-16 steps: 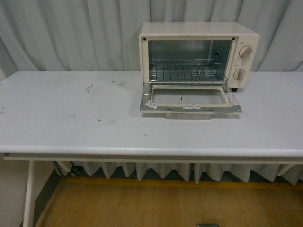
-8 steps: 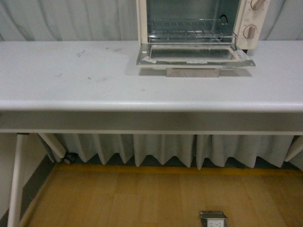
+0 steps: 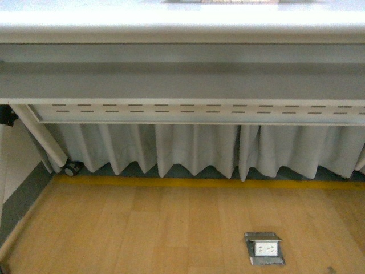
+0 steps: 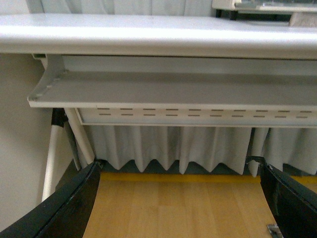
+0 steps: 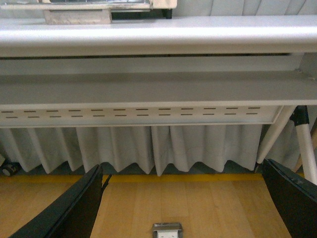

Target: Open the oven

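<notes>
Caught two dark fingers [image 4: 69, 208] of the left gripper [image 4: 179, 168] splayed wide in the left wrist view, clasping nothing; glimpsed one oven [image 4: 262, 5] up on the table [image 4: 148, 37], just a sliver of its door edge; checked the right wrist view and found the right gripper [image 5: 182, 166] likewise parted, two fingers, nothing held; picked out the door's rim and one handle [image 5: 77, 16] at the tabletop's edge; turned to the front view: saw mostly table underside, pleated curtain [image 3: 194, 148], one floor socket [image 3: 264, 249], one castor [image 3: 71, 169]; judged the door down flat, opening done, nothing left.
</notes>
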Robot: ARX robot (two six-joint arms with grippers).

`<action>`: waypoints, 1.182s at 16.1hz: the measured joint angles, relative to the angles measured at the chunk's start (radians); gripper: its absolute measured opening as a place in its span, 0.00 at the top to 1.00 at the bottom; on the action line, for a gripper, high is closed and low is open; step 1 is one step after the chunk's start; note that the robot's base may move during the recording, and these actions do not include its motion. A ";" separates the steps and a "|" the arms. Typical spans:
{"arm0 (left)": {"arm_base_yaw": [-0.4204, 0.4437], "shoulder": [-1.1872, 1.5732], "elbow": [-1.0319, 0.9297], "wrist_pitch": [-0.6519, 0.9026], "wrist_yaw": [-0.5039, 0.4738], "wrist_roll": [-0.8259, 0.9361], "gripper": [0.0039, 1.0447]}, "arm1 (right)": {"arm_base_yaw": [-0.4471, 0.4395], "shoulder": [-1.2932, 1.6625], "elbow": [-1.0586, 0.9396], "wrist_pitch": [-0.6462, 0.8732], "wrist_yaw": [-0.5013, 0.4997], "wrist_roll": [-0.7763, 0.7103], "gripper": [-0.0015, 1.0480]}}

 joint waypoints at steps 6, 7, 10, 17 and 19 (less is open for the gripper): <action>0.000 0.000 0.000 -0.004 -0.001 0.000 0.06 | 0.000 0.000 0.000 -0.005 -0.002 0.000 0.06; 0.000 0.000 0.000 -0.003 0.000 0.000 0.06 | 0.000 0.000 0.000 -0.003 0.001 0.000 0.06; 0.000 0.000 0.000 -0.001 0.000 0.000 0.06 | 0.000 0.000 0.000 -0.002 0.000 0.000 0.06; 0.000 0.000 0.000 0.000 0.000 0.000 0.06 | 0.000 0.000 0.000 -0.001 0.000 0.000 0.06; 0.000 0.000 0.000 0.000 0.000 0.000 0.06 | 0.000 0.000 0.000 -0.001 0.000 0.000 0.06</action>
